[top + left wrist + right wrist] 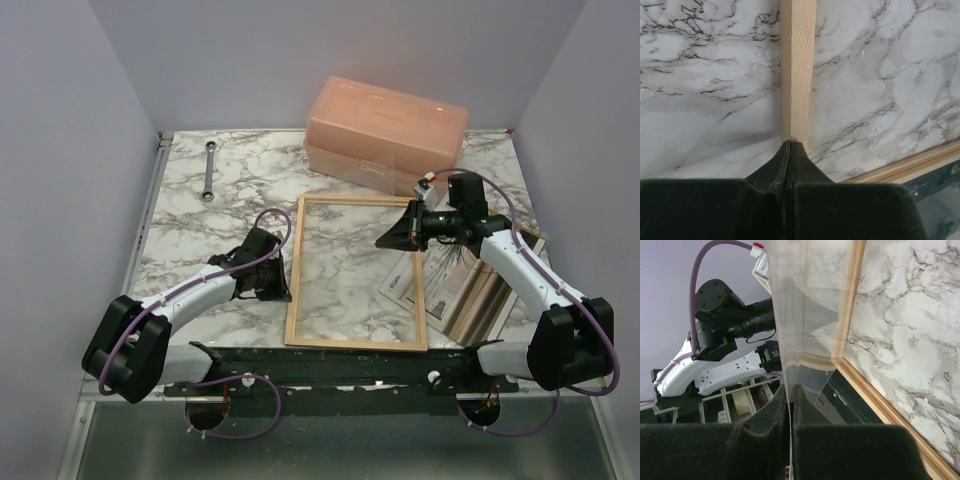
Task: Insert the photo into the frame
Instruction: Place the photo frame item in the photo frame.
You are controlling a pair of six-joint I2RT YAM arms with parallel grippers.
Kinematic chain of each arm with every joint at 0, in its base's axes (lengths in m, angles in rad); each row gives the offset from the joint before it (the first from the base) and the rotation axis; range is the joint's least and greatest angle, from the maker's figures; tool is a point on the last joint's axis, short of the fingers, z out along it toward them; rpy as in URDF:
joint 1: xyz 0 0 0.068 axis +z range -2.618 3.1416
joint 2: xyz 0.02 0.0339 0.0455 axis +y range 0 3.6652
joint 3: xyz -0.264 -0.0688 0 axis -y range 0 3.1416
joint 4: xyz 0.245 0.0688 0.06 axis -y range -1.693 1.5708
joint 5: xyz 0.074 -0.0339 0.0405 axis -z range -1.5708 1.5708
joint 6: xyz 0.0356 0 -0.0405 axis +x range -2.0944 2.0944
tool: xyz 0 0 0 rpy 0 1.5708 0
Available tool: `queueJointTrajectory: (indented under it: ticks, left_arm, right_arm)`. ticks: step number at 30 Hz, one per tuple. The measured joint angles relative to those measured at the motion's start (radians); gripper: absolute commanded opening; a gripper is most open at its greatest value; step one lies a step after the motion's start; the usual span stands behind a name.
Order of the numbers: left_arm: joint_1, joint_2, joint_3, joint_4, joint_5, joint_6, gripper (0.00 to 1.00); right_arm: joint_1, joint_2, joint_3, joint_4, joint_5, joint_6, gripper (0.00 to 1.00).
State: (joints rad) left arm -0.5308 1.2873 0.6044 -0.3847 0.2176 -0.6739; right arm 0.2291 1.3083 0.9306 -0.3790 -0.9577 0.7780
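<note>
- Nearest, left gripper (268, 280) sat at 9 o'clock of the frame (355, 345), jaws pressed together, tips touching the left rail (797, 75); couldn't tell if any wood was actually pinched.
- Frame lay flat on the marble table (200, 220), mid-table, long side running near to far, mostly bare marble showing inside it.
- Photo (450, 285) lay face up at 3 to 4 o'clock of the frame, one corner reaching under its right rail, partly under the right arm, not in the frame.
- Right gripper (393, 237) hung over the frame's right rail, toward the far corner, jaws pinching a clear sheet (805, 315) held up on edge and lifted off the table.
- Peach box (385, 130) stood at 12 to 1 o'clock, just past the frame's far rail.
- Wrench (209, 170) lay at 10 to 11 o'clock, well apart.
</note>
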Motion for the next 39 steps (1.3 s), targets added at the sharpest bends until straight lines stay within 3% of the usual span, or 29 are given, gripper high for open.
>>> queueJointTrajectory:
  ticks: [25, 39]
  left_arm:
    - [-0.007, 0.011, 0.01, -0.005, -0.003, 0.0, 0.0]
    - [-0.009, 0.019, 0.019, -0.014, -0.004, 0.0, 0.0]
  right_arm:
    - [0.005, -0.038, 0.016, -0.018, 0.023, 0.064, 0.0]
    - [-0.008, 0.033, 0.016, -0.166, 0.088, -0.166, 0.0]
